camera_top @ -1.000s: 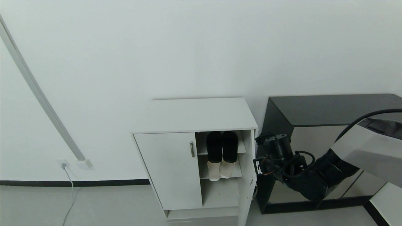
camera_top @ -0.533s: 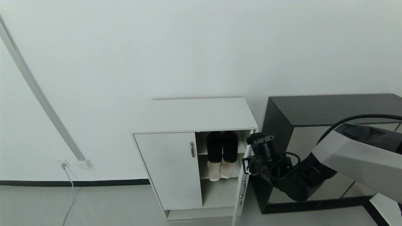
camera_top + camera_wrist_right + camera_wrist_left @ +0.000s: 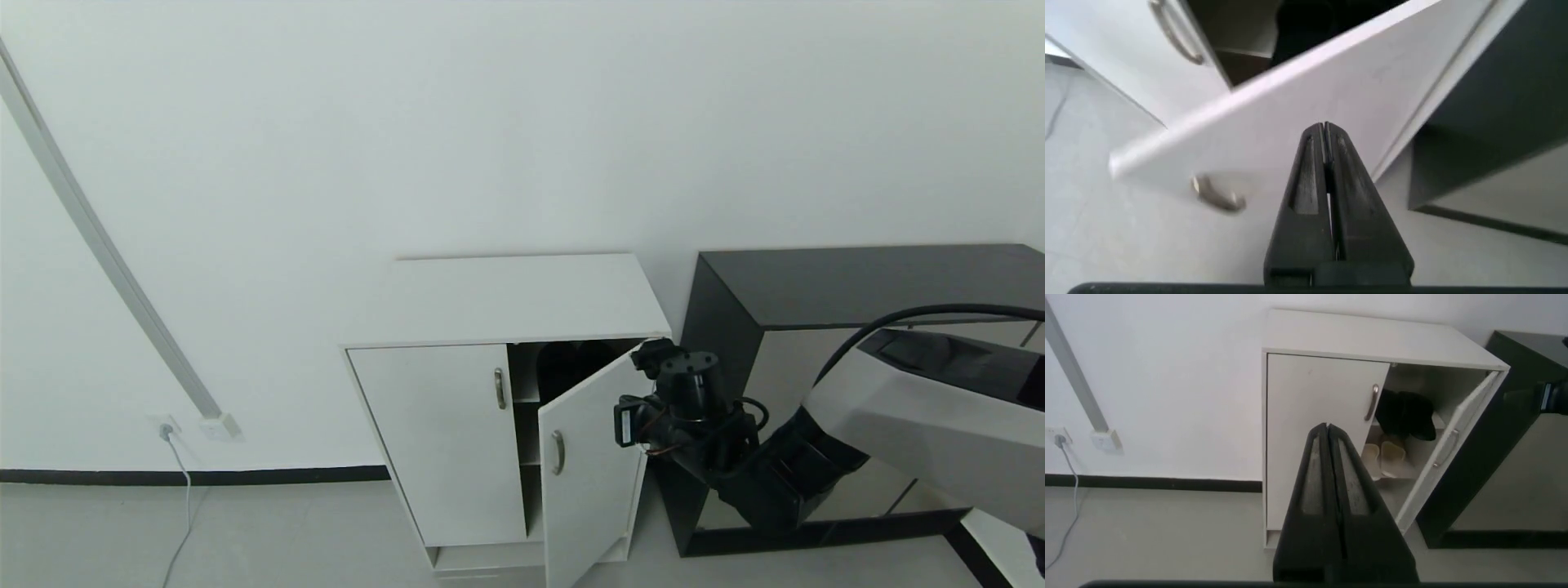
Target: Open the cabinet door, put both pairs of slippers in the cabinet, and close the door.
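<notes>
The white cabinet [image 3: 522,298] stands against the wall with its left door [image 3: 441,441] closed. Its right door [image 3: 588,457] stands roughly half open. My right gripper [image 3: 647,353] is shut, empty, and rests against the outer face of that door [image 3: 1372,98] near its top hinge-side corner. Inside, the black slippers [image 3: 1409,415] lie on the upper shelf and the beige slippers [image 3: 1388,453] on the shelf below. In the head view the black slippers [image 3: 571,363] are mostly shadowed behind the door. My left gripper [image 3: 1328,433] is shut and empty, held well back from the cabinet front.
A black cabinet [image 3: 816,286] stands right beside the white one, close to my right arm. A wall socket with a cable [image 3: 167,429] and a slanted conduit [image 3: 98,237] are at the left. Open floor [image 3: 245,539] lies before the cabinet.
The right door has swung from wide open to about half open. My right gripper moved leftward with it, staying against its outer face. The slippers have become largely covered in the head view.
</notes>
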